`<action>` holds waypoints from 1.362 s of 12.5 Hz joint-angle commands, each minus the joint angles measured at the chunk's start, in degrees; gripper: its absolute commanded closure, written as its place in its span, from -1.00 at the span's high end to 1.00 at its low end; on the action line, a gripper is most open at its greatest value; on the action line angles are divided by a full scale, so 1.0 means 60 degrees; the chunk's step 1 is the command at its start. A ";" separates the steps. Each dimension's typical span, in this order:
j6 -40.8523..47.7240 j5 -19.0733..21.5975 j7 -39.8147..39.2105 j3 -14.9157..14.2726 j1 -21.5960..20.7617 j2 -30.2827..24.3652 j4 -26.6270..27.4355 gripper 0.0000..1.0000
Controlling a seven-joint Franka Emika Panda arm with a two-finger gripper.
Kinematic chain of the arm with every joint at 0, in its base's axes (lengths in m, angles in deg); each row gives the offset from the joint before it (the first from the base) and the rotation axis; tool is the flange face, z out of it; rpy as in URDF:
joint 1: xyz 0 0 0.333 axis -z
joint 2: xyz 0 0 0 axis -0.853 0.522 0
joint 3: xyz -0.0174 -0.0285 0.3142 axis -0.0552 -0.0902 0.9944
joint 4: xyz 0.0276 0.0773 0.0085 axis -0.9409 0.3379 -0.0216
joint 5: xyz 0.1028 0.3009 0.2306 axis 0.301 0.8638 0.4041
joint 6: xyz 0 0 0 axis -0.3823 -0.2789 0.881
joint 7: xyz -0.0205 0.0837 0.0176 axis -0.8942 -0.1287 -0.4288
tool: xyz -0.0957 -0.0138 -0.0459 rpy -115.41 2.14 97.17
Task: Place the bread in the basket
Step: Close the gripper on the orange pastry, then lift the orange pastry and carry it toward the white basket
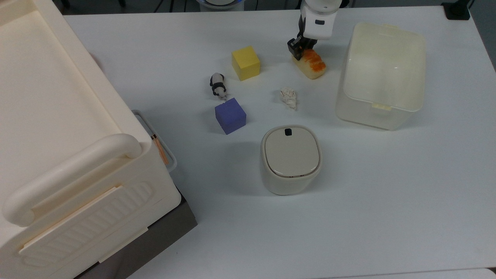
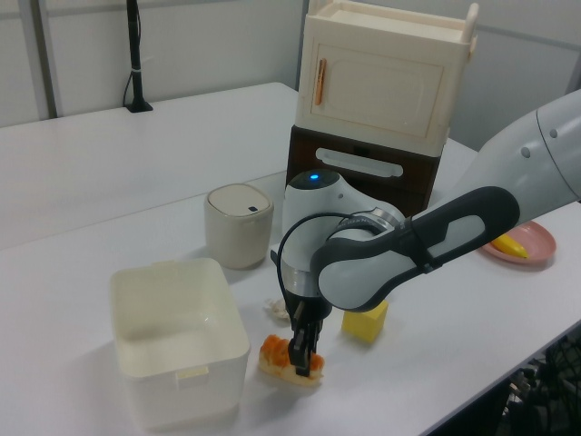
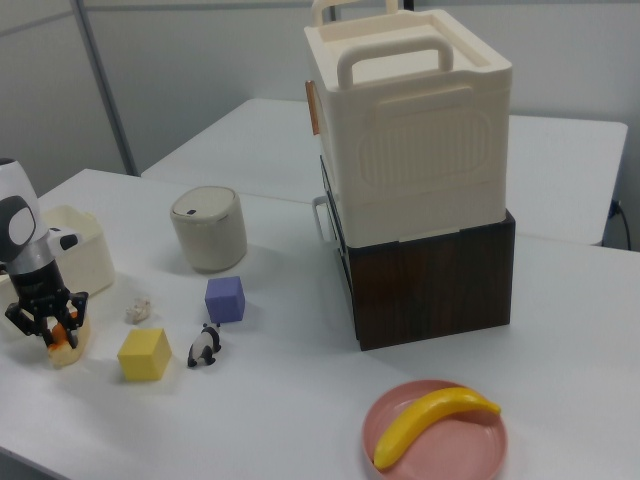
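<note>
The bread [image 1: 314, 66] is a small loaf with pale sides and an orange-brown top, lying on the white table just left of the basket [image 1: 381, 104] in the top view. The basket is a cream translucent tub with nothing inside. My gripper [image 1: 301, 52] is down over the loaf's far end, half open and closing, with its black fingers [image 1: 295, 47] on either side of it. In the left view the gripper [image 2: 300, 357] stands upright on the bread [image 2: 274, 352], close to the basket [image 2: 177, 363]. The right view has the gripper [image 3: 46, 333] over the bread [image 3: 66, 350].
A yellow cube [image 1: 245, 62], a toy panda [image 1: 217, 86], a purple cube [image 1: 230, 115] and a white paper wad [image 1: 288, 97] lie left of the bread in the top view. A lidded bin [image 1: 290, 159] stands nearer. A big cream crate [image 1: 58, 135] takes up the top view's left.
</note>
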 commanded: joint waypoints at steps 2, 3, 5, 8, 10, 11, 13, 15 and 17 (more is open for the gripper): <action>-0.0212 -0.0078 0.0023 -0.0070 -0.0130 -0.0040 0.0031 -1.00; -0.0212 -0.0078 0.0023 -0.0070 -0.0130 -0.0040 0.0016 -1.00; -0.0139 -0.0005 0.0286 -0.0070 0.0030 -0.0054 -0.0217 -1.00; 0.0575 0.0010 0.0404 -0.0128 0.0790 -0.0084 -0.0918 -1.00; 0.1220 0.0010 0.0346 -0.0201 0.1404 -0.0069 -0.1679 -1.00; 0.1470 0.0010 0.0360 -0.0274 0.1582 -0.0084 -0.1958 -1.00; 0.1983 0.0010 0.0404 -0.0493 0.1627 -0.0127 -0.2558 -1.00; 0.2904 0.0010 0.0448 -0.0612 0.1627 -0.0142 -0.3612 -1.00; 0.3303 0.0010 0.0914 -0.0612 0.1467 -0.0200 -0.4404 -1.00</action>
